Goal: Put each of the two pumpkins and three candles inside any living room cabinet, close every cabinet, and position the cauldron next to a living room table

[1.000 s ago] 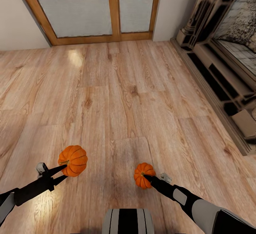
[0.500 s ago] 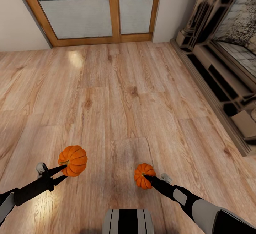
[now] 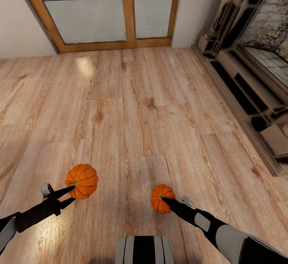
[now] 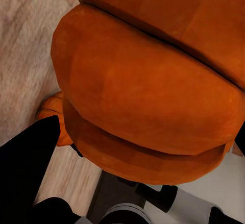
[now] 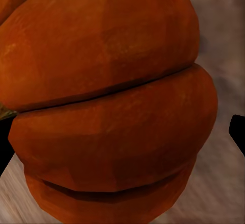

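I hold two bright-orange pumpkins above the wood floor. My left gripper (image 3: 72, 190) is shut on the larger pumpkin (image 3: 82, 180), whose ribbed skin looms close in the left wrist view (image 4: 148, 96). My right gripper (image 3: 166, 201) is shut on the smaller pumpkin (image 3: 161, 198), seen up close in the right wrist view (image 5: 112, 96). A dark-brown fireplace surround runs along the right wall, well ahead and to the right of both grippers. A pale pillar base stands at its near end. The candles, the cauldron and the table are out of view.
Light wood floor (image 3: 140, 107) stretches ahead to a wood-framed glass door (image 3: 108, 15) in the far wall. A grey wall corner (image 3: 192, 11) stands between the door and the fireplace. My own base (image 3: 144, 250) shows at the lower edge.
The view has shifted very slightly as the camera moved. Both grippers keep the same hold on their pumpkins.
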Tool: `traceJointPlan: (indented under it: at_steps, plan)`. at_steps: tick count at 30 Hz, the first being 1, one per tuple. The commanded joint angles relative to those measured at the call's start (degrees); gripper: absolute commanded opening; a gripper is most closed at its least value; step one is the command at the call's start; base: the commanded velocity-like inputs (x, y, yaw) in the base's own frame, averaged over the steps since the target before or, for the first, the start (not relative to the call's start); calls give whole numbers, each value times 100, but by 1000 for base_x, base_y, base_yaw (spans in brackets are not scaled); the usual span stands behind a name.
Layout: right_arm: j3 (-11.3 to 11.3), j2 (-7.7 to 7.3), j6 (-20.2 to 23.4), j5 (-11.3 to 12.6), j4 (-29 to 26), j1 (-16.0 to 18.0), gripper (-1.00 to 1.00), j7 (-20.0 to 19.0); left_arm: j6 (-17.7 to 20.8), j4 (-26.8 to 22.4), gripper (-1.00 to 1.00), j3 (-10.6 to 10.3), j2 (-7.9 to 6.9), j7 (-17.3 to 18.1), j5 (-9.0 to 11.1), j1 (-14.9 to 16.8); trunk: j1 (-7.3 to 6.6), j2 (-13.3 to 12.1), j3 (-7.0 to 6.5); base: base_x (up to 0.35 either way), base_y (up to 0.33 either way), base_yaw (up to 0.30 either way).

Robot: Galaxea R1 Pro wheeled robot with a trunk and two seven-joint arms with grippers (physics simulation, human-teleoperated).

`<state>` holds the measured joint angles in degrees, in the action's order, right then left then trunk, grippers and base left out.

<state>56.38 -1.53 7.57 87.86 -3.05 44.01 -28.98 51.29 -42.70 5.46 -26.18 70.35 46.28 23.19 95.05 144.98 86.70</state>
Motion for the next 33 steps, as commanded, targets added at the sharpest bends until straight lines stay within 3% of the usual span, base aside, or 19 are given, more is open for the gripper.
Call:
traceJointPlan:
  at_steps: [1, 12, 13, 33]
  plan:
    - [27, -5, 25, 55, 12, 2, 100, 10, 40, -1, -100, -1, -1, -3, 23, 1, 0, 1, 3, 0, 0, 0]
    - [28, -5, 25, 56, 14, 2, 100, 15, 41, -1, -100, -1, -1, -3, 22, 1, 0, 1, 3, 0, 0, 0]
    - [29, -5, 25, 56, 13, 2, -100, 15, 40, -1, -100, -1, -1, -3, 22, 1, 0, 1, 3, 0, 0, 0]
    - [27, 3, 16, 53, 11, 2, -100, 34, 39, -1, -100, -1, -4, -3, 29, 1, 0, 1, 3, 0, 14, 0]
